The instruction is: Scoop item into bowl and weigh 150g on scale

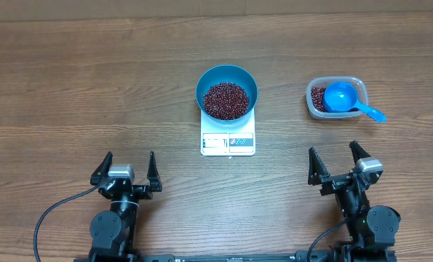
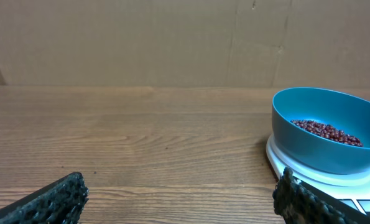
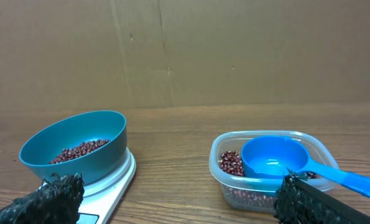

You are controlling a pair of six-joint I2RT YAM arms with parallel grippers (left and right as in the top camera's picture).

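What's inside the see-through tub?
A blue scoop sits in the tub, on red-brown beans. Its handle pokes out over the rim. The scoop hides whatever beans lie beneath it.

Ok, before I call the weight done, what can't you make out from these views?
- Reading on the scale: too small and blurred overhead; cut off by the bottom edge in both wrist views.
- How many beans the tub holds: the scoop covers most of them, overhead and right wrist.
- Depth of beans in the bowl: only the top layer shows in any view.
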